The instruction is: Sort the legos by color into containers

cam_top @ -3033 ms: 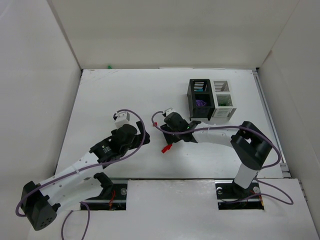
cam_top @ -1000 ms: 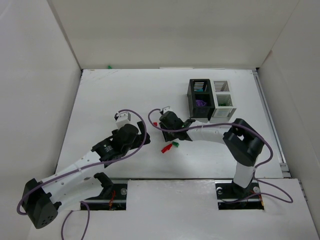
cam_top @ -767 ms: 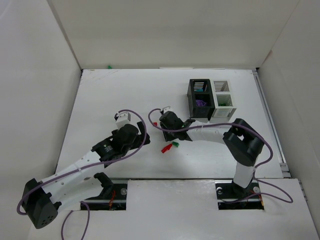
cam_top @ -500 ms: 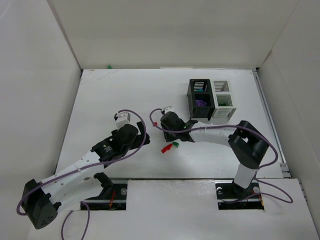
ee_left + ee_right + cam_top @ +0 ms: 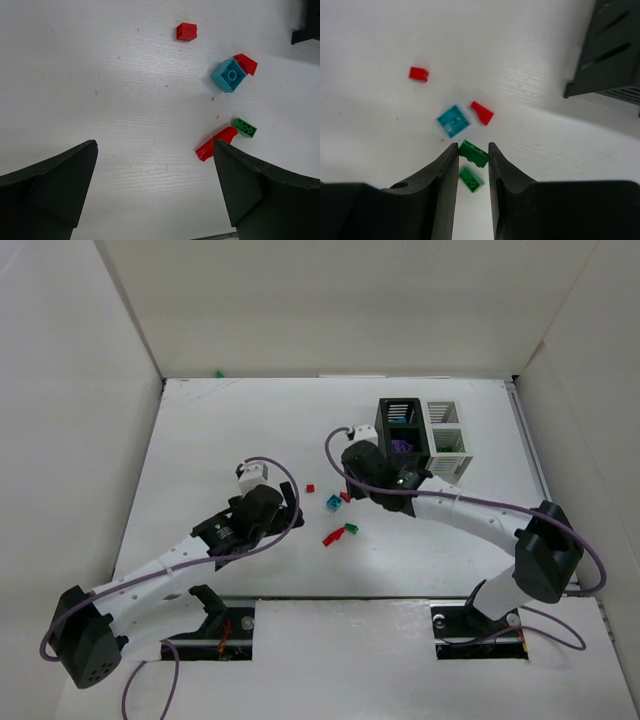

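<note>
My right gripper [image 5: 473,150] is shut on a green lego [image 5: 474,153] and hangs above the table, a short way left of the black container [image 5: 402,437]. The white container [image 5: 446,440] is joined to the black one's right side. Below lie another green lego [image 5: 471,179], a teal one [image 5: 453,120], a red wedge [image 5: 482,113] and a small red brick [image 5: 418,74]. My left gripper [image 5: 155,190] is open over bare table, with a red arch [image 5: 216,142] just inside its right finger [image 5: 260,195]. Purple legos [image 5: 402,447] lie in the black container.
A stray green piece [image 5: 218,373] sits at the table's far edge by the back wall. White walls close in the table on the left, back and right. The loose legos cluster between the two arms.
My right gripper has closed on a green lego, lifted it and swung right toward the containers, uncovering the teal and red legos. The left arm has shifted slightly right.
</note>
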`<action>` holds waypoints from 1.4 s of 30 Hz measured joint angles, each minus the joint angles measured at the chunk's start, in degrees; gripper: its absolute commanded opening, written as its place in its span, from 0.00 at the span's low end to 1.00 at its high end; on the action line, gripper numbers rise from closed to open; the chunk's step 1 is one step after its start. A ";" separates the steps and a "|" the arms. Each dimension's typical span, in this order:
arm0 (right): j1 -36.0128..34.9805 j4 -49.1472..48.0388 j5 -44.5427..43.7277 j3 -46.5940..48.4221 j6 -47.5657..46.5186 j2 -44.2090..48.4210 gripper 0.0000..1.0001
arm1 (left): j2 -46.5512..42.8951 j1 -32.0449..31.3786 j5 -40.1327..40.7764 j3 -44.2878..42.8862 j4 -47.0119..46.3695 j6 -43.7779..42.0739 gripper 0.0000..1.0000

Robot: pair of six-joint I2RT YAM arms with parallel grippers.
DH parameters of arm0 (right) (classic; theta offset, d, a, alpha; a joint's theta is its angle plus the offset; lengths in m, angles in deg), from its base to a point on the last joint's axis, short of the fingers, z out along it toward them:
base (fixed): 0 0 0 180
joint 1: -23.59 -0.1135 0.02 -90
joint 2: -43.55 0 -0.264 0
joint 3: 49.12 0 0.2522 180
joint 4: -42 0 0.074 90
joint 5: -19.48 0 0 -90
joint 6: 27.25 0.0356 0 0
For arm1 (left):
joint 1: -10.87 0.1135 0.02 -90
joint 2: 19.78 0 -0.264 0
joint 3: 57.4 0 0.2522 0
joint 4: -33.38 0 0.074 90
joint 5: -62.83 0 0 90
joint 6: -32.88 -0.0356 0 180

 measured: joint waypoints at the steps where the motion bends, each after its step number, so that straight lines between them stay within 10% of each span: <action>1: 1.55 0.55 -0.35 0.17 0.00 0.37 0.27 | 0.83 0.07 -0.11 -0.26 -0.37 -0.39 1.00; 17: 34.16 3.98 -3.50 9.31 0.00 2.67 0.27 | 17.46 1.84 -6.84 -8.15 -10.16 -11.85 1.00; 27: 38.16 6.69 -2.80 11.82 1.75 -4.07 0.38 | 27.61 2.27 -12.66 -13.33 -15.19 -19.19 1.00; 34: 38.97 8.35 -2.91 11.80 2.93 -3.87 0.64 | 31.04 2.32 -15.34 -15.74 -16.41 -22.14 1.00; 42: 35.80 10.38 -2.34 7.50 2.56 4.63 0.64 | 31.41 2.32 -16.85 -16.59 -17.11 -23.43 1.00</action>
